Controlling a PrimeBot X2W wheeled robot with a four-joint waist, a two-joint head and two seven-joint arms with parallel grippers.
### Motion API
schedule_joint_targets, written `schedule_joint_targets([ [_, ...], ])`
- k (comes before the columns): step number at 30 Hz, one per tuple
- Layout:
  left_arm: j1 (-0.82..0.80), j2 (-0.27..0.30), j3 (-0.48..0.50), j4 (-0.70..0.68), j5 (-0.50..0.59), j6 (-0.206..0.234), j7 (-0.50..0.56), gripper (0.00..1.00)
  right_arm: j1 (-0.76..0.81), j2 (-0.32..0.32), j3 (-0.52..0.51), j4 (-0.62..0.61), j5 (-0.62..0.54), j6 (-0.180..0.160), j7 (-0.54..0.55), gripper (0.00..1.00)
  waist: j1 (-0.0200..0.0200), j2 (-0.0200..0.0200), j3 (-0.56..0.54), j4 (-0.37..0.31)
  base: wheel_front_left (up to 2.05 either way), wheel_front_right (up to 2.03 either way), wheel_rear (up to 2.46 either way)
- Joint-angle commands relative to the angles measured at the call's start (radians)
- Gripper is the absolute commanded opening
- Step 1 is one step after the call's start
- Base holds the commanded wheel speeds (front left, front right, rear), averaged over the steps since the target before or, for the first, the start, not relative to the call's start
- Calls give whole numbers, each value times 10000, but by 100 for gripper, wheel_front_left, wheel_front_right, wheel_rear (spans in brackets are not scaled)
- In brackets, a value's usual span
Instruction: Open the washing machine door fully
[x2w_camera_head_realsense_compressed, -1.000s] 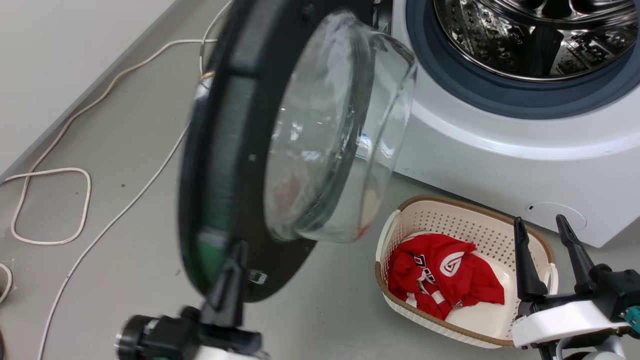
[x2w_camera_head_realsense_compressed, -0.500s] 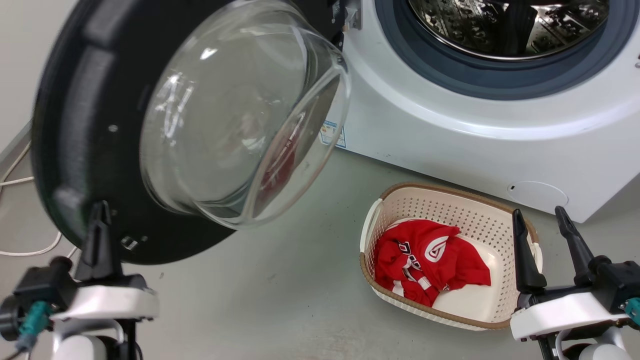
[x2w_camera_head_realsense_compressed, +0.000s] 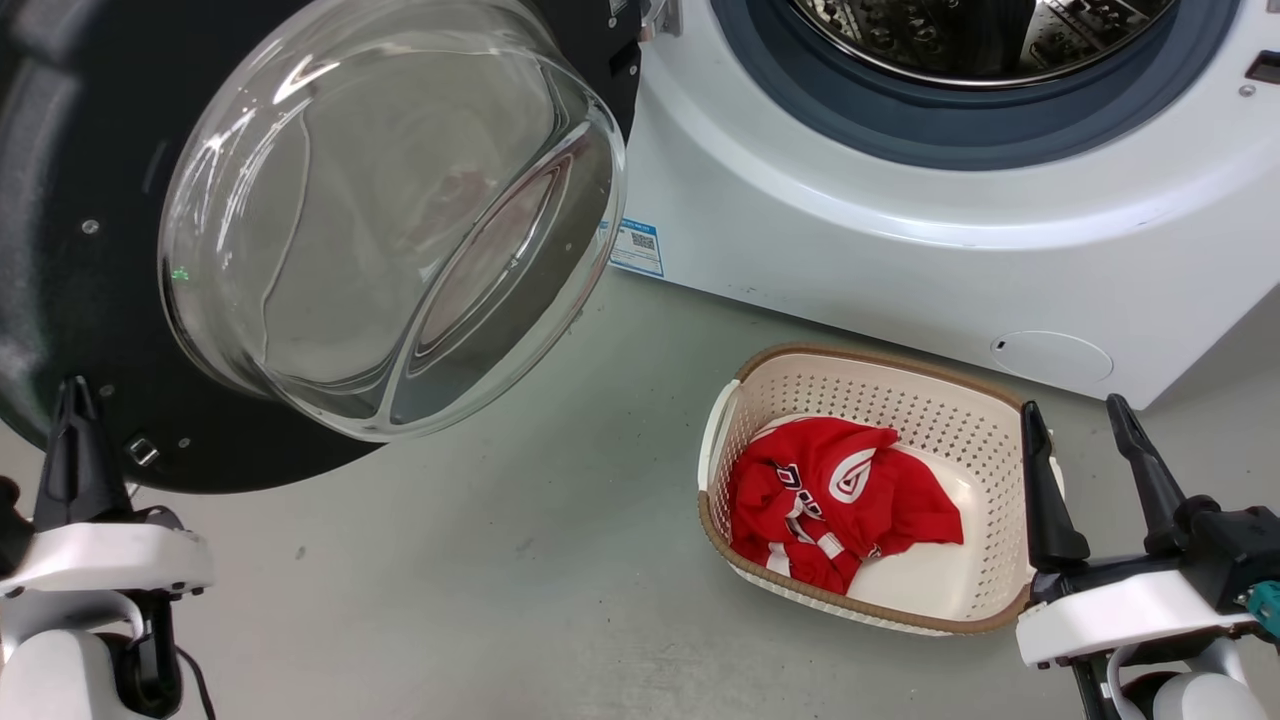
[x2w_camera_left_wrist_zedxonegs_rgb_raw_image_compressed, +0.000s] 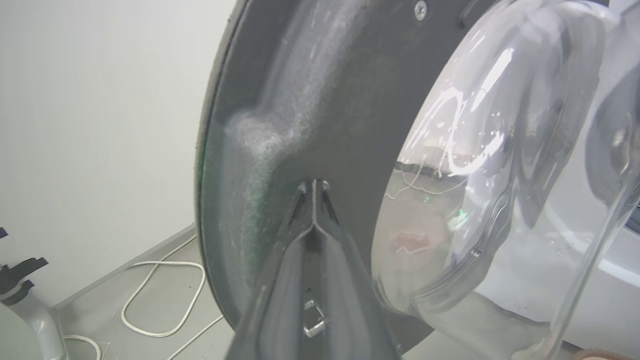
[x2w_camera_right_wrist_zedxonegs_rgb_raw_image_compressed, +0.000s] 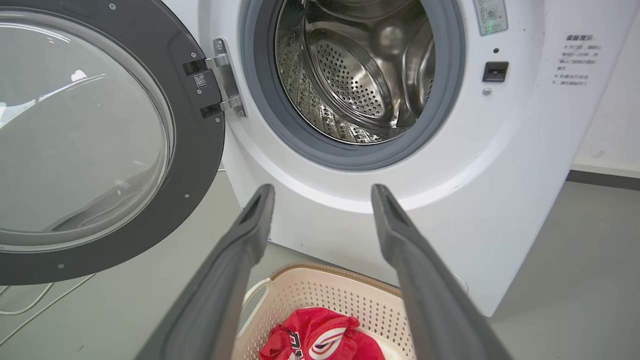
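Note:
The washing machine door (x2w_camera_head_realsense_compressed: 60, 180) is a black disc with a bulging clear glass bowl (x2w_camera_head_realsense_compressed: 380, 220). It stands swung wide to the left of the white machine (x2w_camera_head_realsense_compressed: 900, 250), with its inner side facing me. My left gripper (x2w_camera_head_realsense_compressed: 72, 385) is shut, its tips at the door's lower black rim. In the left wrist view the two fingers (x2w_camera_left_wrist_zedxonegs_rgb_raw_image_compressed: 314, 184) are pressed together against the door's (x2w_camera_left_wrist_zedxonegs_rgb_raw_image_compressed: 300, 100) inner face. My right gripper (x2w_camera_head_realsense_compressed: 1070, 405) stands open at the lower right, holding nothing. In the right wrist view it (x2w_camera_right_wrist_zedxonegs_rgb_raw_image_compressed: 322, 190) points at the steel drum (x2w_camera_right_wrist_zedxonegs_rgb_raw_image_compressed: 360, 75), beside the hinged door (x2w_camera_right_wrist_zedxonegs_rgb_raw_image_compressed: 195, 150).
A cream perforated basket (x2w_camera_head_realsense_compressed: 880, 362) holding a red garment (x2w_camera_head_realsense_compressed: 840, 495) sits on the grey floor before the machine, just left of my right gripper. A white cable (x2w_camera_left_wrist_zedxonegs_rgb_raw_image_compressed: 165, 300) loops on the floor by the wall behind the door.
The door has swung further open, from edge-on to showing its inner face. My left gripper has moved left with it. The head view has shifted. The right gripper has stayed open in place.

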Motion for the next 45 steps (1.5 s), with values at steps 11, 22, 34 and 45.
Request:
schedule_joint_targets([
  [11,1386,-977,906,-1649,486,-77,-23,0,-50,13,152,306,262,-7,-369,100,-1,-1,-397,-509,0,0,0],
  [22,3026,-1243,-797,-3207,-97,164,-23,91,218,13,170,472,238,-7,-522,100,-1,-1,-932,-1071,0,0,0],
  [34,3367,-1252,-2406,-3720,341,250,-23,100,402,13,252,254,82,-7,-545,100,-1,-1,-1303,-2150,0,0,0],
  [45,2866,-1252,-3037,-3536,905,38,-23,100,593,13,228,-104,-65,-7,-518,100,-1,-1,-1539,-3527,0,0,0],
])
